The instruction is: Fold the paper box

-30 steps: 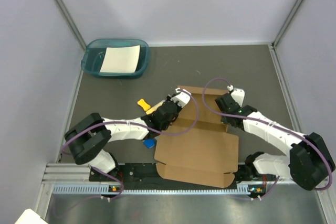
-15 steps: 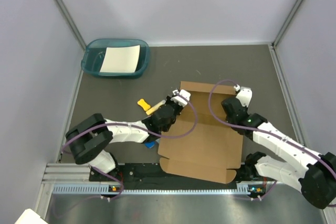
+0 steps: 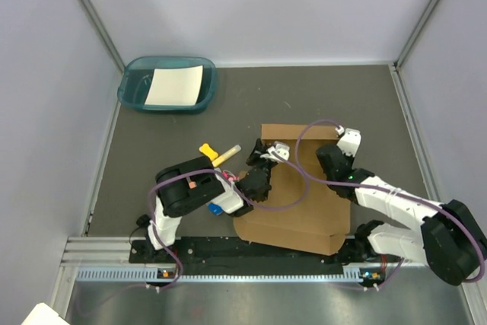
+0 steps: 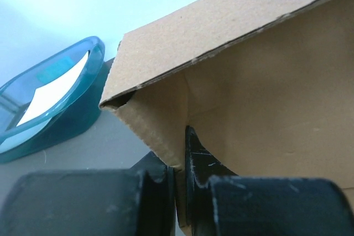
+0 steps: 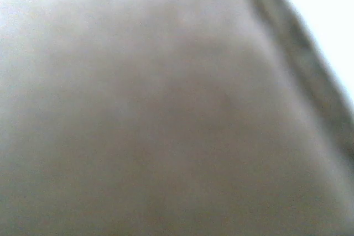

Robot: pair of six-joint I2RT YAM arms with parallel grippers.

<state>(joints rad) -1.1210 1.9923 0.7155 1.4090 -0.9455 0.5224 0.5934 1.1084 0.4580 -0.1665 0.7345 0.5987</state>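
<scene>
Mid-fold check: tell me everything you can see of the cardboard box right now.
The paper box is plain brown corrugated cardboard, a die-cut sheet with creases and flaps, partly folded. It lies on the table between both arms. The left gripper pinches a raised left flap's edge. The right gripper is at its right side; its blurred wrist view cannot show a grip.

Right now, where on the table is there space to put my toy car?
Bare grey table lies beyond the brown corrugated cardboard box, up to the back wall, and in front of the teal plastic tray, along the left rail. It's crowded near the box's left edge: a small yellow piece and blue piece.
</scene>
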